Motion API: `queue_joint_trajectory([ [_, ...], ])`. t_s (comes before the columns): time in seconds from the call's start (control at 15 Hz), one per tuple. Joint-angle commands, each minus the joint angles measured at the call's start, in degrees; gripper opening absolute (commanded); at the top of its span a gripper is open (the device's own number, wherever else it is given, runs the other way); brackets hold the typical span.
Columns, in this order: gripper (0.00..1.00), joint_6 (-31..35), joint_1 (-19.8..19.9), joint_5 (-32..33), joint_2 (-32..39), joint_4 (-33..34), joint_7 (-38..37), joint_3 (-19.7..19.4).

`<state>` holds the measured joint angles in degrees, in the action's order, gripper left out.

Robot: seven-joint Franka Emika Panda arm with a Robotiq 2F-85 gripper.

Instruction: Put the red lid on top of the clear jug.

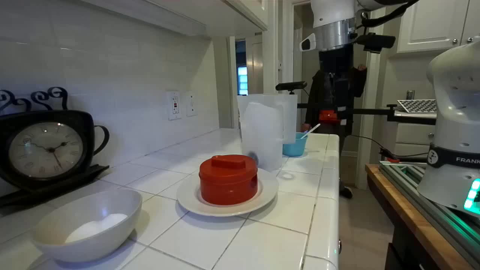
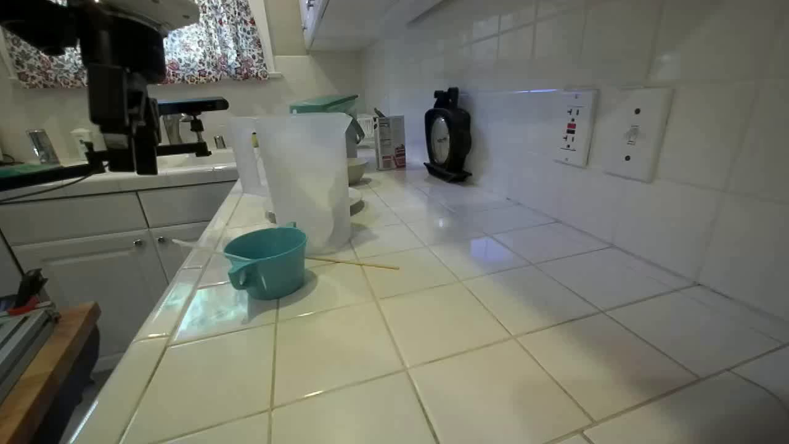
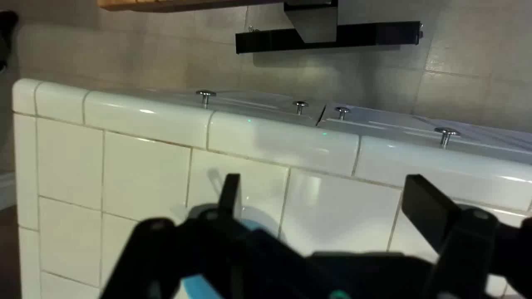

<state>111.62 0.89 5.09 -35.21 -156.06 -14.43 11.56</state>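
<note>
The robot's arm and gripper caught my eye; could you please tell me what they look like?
The arm is white and rounded, with a silver wrist section, a black cable and a black base band whose visible letters read FRANK; green lights glow below. The gripper is black, with blocky fingers.

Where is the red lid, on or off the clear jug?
Off: in an exterior view, the red lid sits on the white plate, the clear jug behind.

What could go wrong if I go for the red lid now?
The jug stands close behind the plate in an exterior view, so the open gripper might bump it. Gripping the lid low could catch the plate it sits on. A nudged jug might hit the blue cup nearby.
</note>
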Motion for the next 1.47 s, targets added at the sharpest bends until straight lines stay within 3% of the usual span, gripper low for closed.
queue_joint_trajectory([
  [0.0,1.00,-0.14,-1.11,0.60,0.14,0.08,-0.55,-1.06],
  [0.53,1.00,-0.14,-1.11,0.60,0.14,0.08,-0.55,-1.06],
  [1.4,1.00,3.29,-9.01,-7.03,8.40,9.96,-2.27,1.88],
])
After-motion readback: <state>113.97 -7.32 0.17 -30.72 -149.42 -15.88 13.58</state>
